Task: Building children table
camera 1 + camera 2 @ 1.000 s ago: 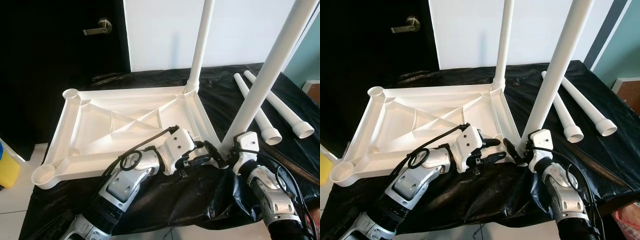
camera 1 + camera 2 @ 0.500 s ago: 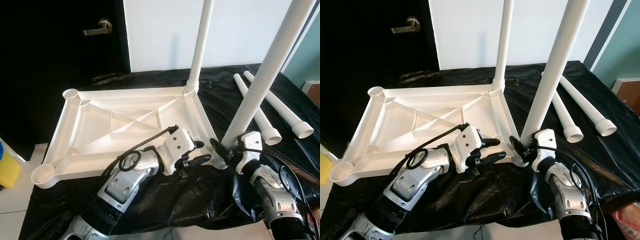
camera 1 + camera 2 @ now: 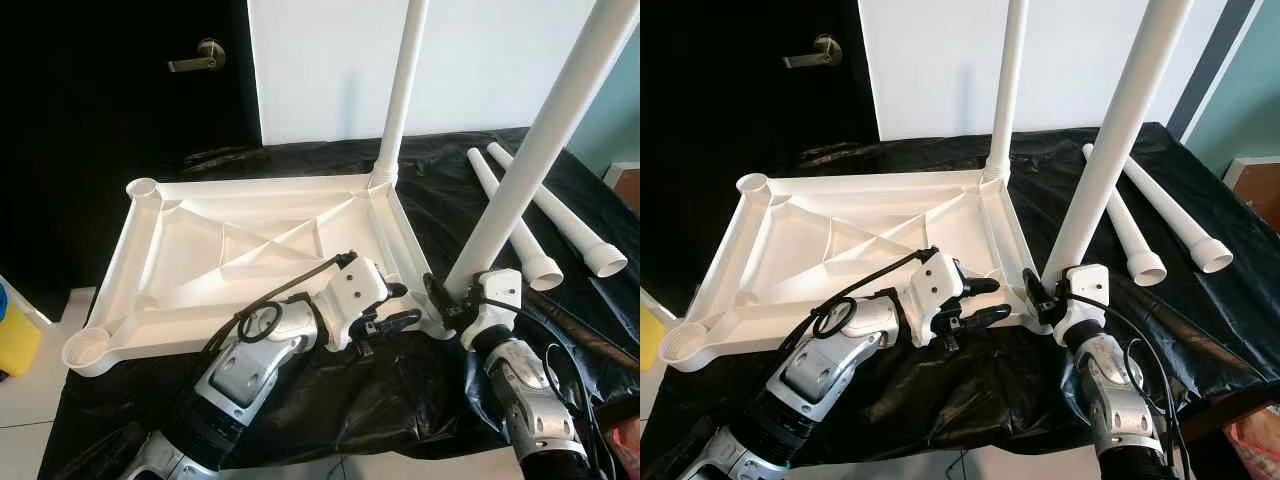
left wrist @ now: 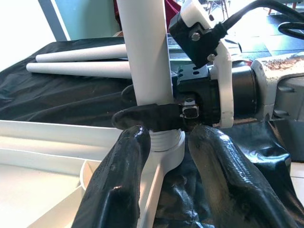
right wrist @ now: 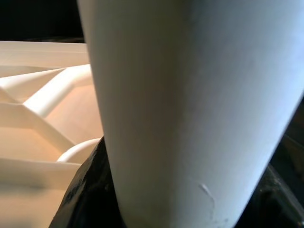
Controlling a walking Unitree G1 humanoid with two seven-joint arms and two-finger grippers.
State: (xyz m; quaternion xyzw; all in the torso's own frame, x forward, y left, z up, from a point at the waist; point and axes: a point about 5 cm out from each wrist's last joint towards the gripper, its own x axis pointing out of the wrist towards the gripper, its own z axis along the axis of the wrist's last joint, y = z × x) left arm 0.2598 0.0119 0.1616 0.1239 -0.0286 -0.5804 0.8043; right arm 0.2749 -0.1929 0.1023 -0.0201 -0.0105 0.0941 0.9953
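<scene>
Black sheet [image 3: 430,190] over table, dark door [image 3: 120,90] behind. Upturned white tabletop [image 3: 250,250], two spare legs [image 3: 540,230] lying right. Right gripper [image 3: 1038,292] pinching upright leg [image 3: 530,170] at corner socket; left gripper [image 3: 400,305] spread alongside.

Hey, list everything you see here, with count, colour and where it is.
Tabletop: one, white, upside down on the black sheet.
Fitted leg: one, white, upright in the far right corner socket.
Held leg: one, white, tilted at the near right corner.
Loose legs: two, white, lying right of the tabletop.
Black sheet: one, under everything.
Door: one, dark, rear left.
Yellow object: one, far left.
Left hand: open, at the near right corner.
Right hand: shut on the held leg's base.
</scene>
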